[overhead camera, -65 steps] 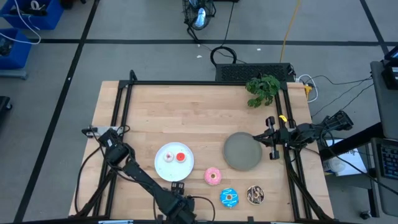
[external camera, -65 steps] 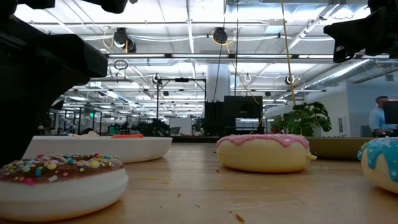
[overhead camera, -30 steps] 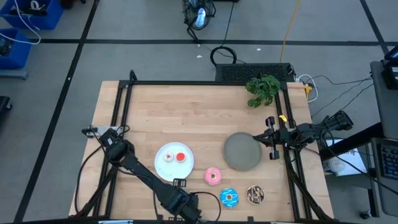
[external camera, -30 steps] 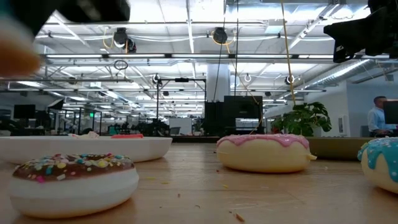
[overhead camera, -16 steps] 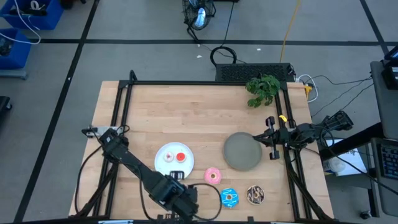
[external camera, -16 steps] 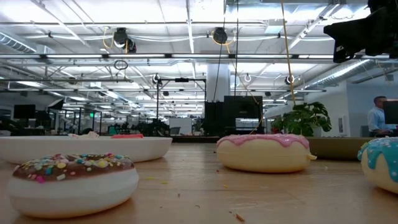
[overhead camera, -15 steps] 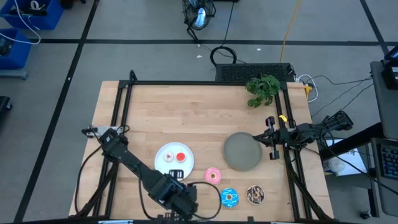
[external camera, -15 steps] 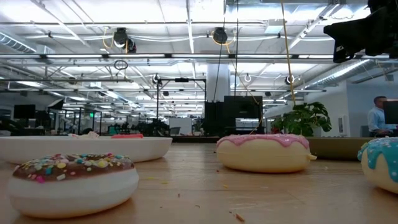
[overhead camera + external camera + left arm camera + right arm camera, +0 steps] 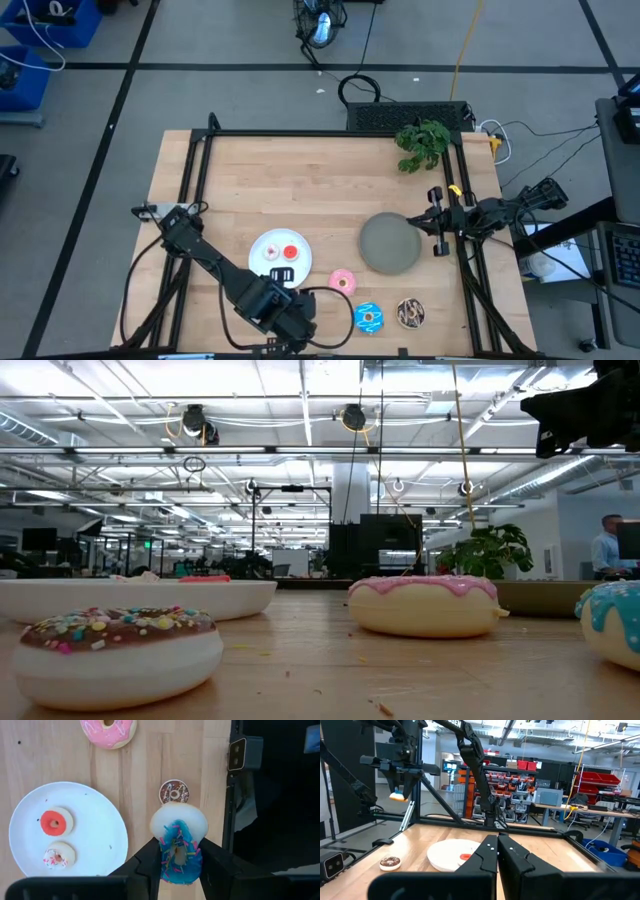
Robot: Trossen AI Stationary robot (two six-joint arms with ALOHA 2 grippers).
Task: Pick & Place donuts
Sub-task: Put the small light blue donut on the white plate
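Left hand (image 9: 179, 862): narrowed onto a blue sprinkled donut (image 9: 178, 847), raised over the bench's (image 9: 300, 190) near edge; the high view hides that donut under the arm.
Right hand (image 9: 497, 851): fingers pressed together, holding nothing, parked at the right edge beside the grey plate (image 9: 390, 244).
White plate (image 9: 95, 827): carries a red-orange donut (image 9: 54, 822) and a pale tiny one (image 9: 60, 855), colour hard to read.
Nearby: pink donut (image 9: 342, 283), tiny brown donut (image 9: 173, 791) near a black clamp (image 9: 244, 753).
Low view: right blue donut (image 9: 612, 622) is cut off.

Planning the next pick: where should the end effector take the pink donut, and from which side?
Probably from straight above: the pink donut lies flat with its hole up. Pinch one side of the ring, with one finger through the hole.
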